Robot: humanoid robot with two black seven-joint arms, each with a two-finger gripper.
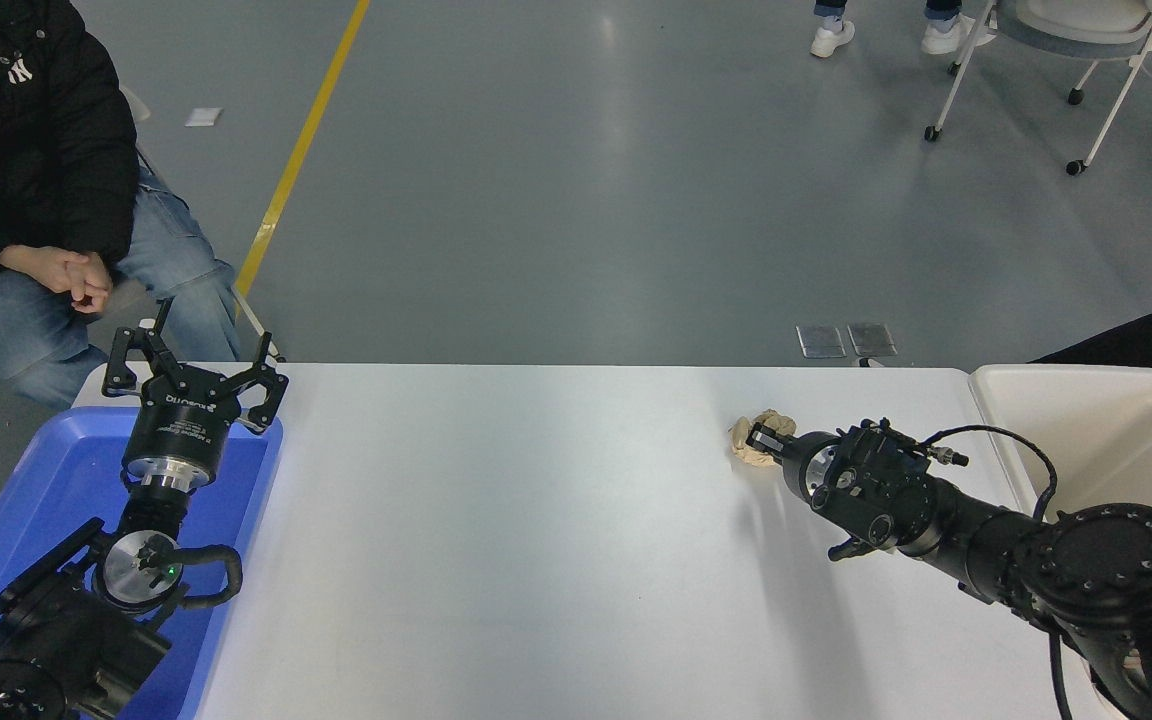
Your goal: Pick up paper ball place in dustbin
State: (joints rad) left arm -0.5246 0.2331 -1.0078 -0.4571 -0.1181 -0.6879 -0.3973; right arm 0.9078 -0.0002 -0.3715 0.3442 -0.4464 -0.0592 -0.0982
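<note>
This looks like a robotics lab or test hall set up on an industrial floor: a smooth grey poured floor (576, 180) with a painted yellow line (301, 150) running across it and two metal floor plates (846, 340) just beyond the far edge of the white table (536, 550). A wheeled white office chair (1066, 60) stands off past the table's far right corner. A person in a black jacket and jeans (26, 180) sits watching by the far left corner, and another person's white sneakers (831, 38) show on the open floor beyond.
</note>
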